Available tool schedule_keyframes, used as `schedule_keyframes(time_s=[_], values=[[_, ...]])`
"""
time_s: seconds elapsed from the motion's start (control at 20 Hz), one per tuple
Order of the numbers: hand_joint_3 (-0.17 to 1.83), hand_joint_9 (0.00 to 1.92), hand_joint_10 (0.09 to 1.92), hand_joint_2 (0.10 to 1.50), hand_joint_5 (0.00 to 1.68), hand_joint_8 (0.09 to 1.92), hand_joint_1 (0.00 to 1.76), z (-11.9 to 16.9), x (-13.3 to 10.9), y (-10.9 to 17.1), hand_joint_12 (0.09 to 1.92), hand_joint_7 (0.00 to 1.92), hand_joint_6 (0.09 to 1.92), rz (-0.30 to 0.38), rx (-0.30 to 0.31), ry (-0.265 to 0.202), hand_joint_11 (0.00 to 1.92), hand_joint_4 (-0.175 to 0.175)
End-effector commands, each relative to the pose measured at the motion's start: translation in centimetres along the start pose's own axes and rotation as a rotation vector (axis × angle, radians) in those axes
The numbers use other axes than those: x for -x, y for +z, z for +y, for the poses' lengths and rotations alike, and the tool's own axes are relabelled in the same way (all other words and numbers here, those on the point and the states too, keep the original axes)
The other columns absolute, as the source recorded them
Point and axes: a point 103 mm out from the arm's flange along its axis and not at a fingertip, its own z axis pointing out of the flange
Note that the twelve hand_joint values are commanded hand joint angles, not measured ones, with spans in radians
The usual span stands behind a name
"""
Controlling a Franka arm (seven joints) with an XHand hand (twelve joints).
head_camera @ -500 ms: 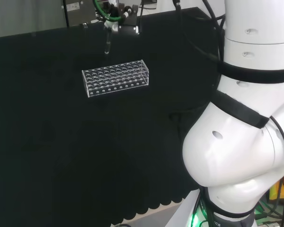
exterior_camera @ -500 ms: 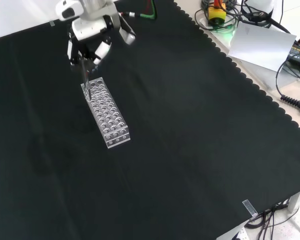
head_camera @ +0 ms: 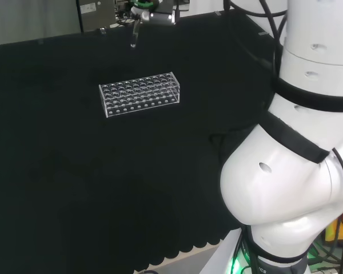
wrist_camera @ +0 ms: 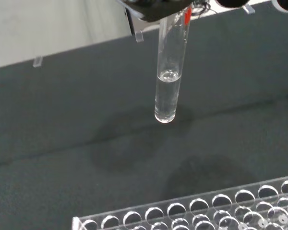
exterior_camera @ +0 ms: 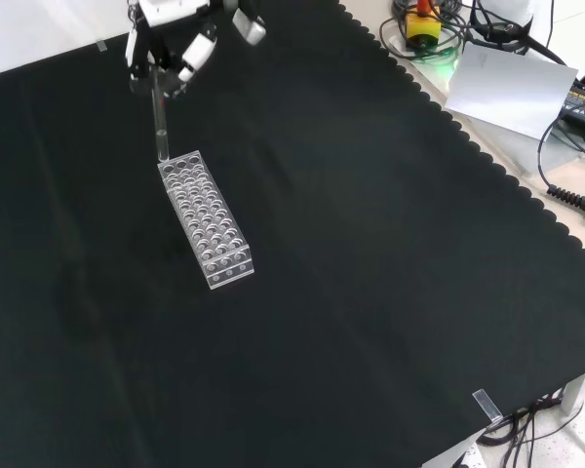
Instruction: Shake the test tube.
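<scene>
A: Here, which step of the task is in hand?

B: Judging from the poses, the shake itself, or the lift just before it. The robot hand has its fingers pinched on the upper end of the tube, which hangs upright and clear of the rack.

A: Where does the tube sit relative to the rack?

B: In the front view it hangs at about 11 o'clock from the rack's middle, its round bottom just above the rack's far end and not touching it. In the head view the tube lies near 12 o'clock of the rack, well above it.

A: What does the tube hold?

B: The wrist view shows clear liquid filling roughly the lower third of the tube; the rack's empty holes lie nearer the camera.

A: And the hand's pose?

B: Raised over the far edge of the tabletop, at 11 o'clock in the front view, fingers pointing down.

A: What does the next move call for?

B: Probably short back-and-forth swings with the pinch kept closed, and enough height that the tube's bottom does not strike the rack. The liquid level is low, so spilling looks unlikely.
</scene>
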Motion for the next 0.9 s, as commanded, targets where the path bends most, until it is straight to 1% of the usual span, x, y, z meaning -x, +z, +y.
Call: schedule_keyframes(time_s=[0.05,0.3,0.4,0.5,0.6,0.7,0.8,0.9], values=[[-0.17,1.71,0.44,1.05,1.36,0.38,1.23,-2.3,-3.9,-1.9,0.86,1.74,0.36,0.063,-0.001,-0.08,1.23,-0.175],[-0.17,1.71,0.44,1.05,1.37,0.38,1.23,-3.8,-8.7,-2.3,0.86,1.74,0.36,0.099,-0.011,-0.168,1.23,-0.175],[-0.17,1.71,0.44,1.05,1.37,0.38,1.23,-4.2,-9.6,-2.3,0.86,1.74,0.36,0.096,-0.013,-0.188,1.23,-0.175],[-0.17,1.71,0.44,1.05,1.37,0.38,1.23,-4.5,-9.6,-2.2,0.86,1.74,0.36,0.079,-0.011,-0.192,1.23,-0.175],[-0.17,1.71,0.44,1.05,1.37,0.38,1.23,-4.7,-8.7,-2.3,0.86,1.74,0.36,0.05,-0.008,-0.182,1.23,-0.175],[-0.17,1.71,0.44,1.05,1.37,0.38,1.23,-4.8,-6.8,-2.4,0.86,1.74,0.36,0.001,-0.004,-0.163,1.23,-0.175],[-0.17,1.71,0.44,1.05,1.37,0.38,1.23,-5.0,-4.2,-2.5,0.86,1.74,0.35,-0.051,-0.005,-0.129,1.23,-0.175],[-0.17,1.71,0.44,1.05,1.37,0.38,1.23,-5.1,-1.1,-2.6,0.86,1.74,0.35,-0.098,-0.011,-0.078,1.23,-0.175]])
